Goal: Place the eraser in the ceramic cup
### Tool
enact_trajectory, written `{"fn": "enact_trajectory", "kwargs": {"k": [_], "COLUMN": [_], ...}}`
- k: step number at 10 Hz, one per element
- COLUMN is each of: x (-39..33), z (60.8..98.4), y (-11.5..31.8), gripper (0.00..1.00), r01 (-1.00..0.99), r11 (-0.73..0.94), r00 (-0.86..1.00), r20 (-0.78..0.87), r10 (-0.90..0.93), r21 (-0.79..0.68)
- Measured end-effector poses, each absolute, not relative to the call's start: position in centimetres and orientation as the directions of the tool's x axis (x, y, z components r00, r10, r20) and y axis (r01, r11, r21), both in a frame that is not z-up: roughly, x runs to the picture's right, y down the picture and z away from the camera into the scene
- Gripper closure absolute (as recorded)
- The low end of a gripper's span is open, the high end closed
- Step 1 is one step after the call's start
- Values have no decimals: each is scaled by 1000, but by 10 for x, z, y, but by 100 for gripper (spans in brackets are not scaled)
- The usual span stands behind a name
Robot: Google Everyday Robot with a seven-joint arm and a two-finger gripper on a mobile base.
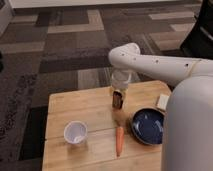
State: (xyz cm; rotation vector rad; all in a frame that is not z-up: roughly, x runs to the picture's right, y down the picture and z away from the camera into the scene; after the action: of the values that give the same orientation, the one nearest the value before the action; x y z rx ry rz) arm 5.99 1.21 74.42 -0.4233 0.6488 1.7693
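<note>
The eraser point(118, 99), a small dark block with a brownish face, is held upright in my gripper point(118, 95) above the middle of the wooden table point(85, 107). The gripper hangs from the white arm point(150, 62) that reaches in from the right. The ceramic cup point(75, 132), small, round and white, stands upright on the table at the front left, well to the left of and nearer than the gripper.
An orange carrot point(119, 140) lies on the table just below the gripper. A dark blue plate point(148, 125) sits to the right of it. A pale white block point(163, 101) lies near the right edge. My white body point(190, 130) fills the right side.
</note>
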Motion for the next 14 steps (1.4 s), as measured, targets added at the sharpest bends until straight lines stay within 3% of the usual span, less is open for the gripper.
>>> {"fn": "enact_trajectory", "kwargs": {"k": [5,12,14], "x": [-19,-22,-49], "z": [665,664,653], "y": [-34,-32,-14], "gripper": [100,100,100], "r01": [-997,-997,-994], "r11": [64,69,109], "r00": [34,42,103], "r20": [-485,-485,-499], "r10": [874,874,860], "r21": [46,39,-17]}}
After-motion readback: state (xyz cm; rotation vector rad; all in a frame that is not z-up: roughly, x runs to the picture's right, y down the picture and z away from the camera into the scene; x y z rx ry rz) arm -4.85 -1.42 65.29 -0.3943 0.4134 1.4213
